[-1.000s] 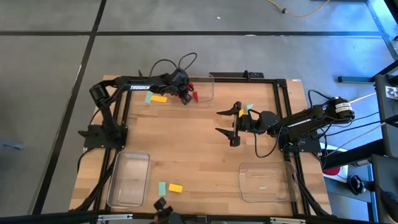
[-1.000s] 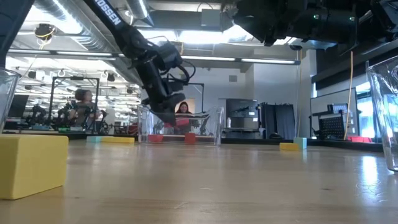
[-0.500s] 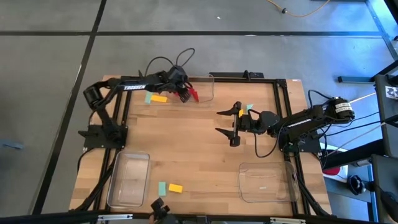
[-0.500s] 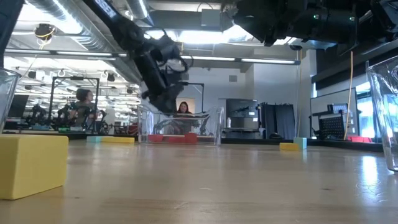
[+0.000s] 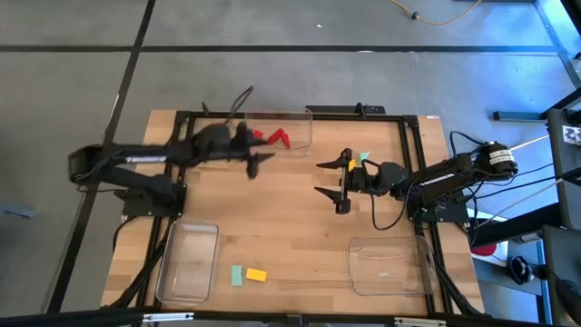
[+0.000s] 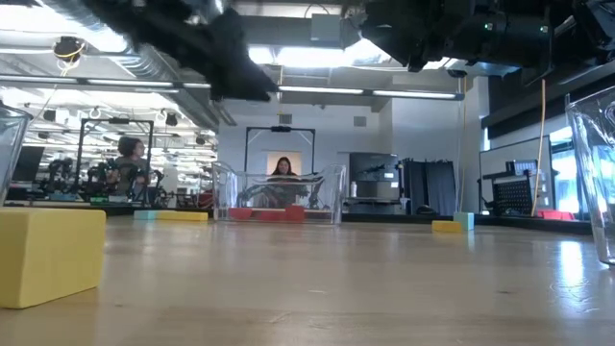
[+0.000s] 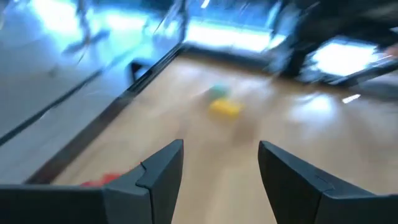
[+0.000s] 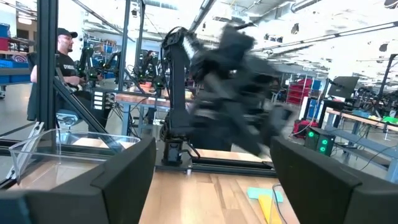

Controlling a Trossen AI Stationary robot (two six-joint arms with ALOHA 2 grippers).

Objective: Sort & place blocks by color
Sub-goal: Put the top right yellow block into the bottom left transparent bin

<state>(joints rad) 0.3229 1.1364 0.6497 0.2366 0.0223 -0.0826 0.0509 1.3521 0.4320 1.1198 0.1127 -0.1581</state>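
Observation:
My left gripper [image 5: 261,158] hangs open above the table, just near of the far clear tray [image 5: 300,116]; in the left wrist view [image 7: 221,165] nothing lies between its fingers. Red blocks [image 5: 272,137] lie on that tray's floor [image 6: 274,213]. My right gripper [image 5: 320,178] waits open over the table's middle, beside a yellow block [image 5: 353,165] and a teal block [image 5: 364,157]. Another teal block [image 5: 237,275] and yellow block [image 5: 257,273] rest flat near the near edge. The left arm hides the table's far-left part.
A clear tray [image 5: 188,263] sits at the near left and another [image 5: 386,265] at the near right. Bare wood lies between the two grippers. Black frame rails edge the table. A person [image 8: 62,56] stands in the room beyond.
My left gripper has pulled back from over the far tray, rising and swinging toward the table's near and left side; the arm's elbow swept far left. A red block that hung under it a second ago now lies on the tray floor. The right arm kept still.

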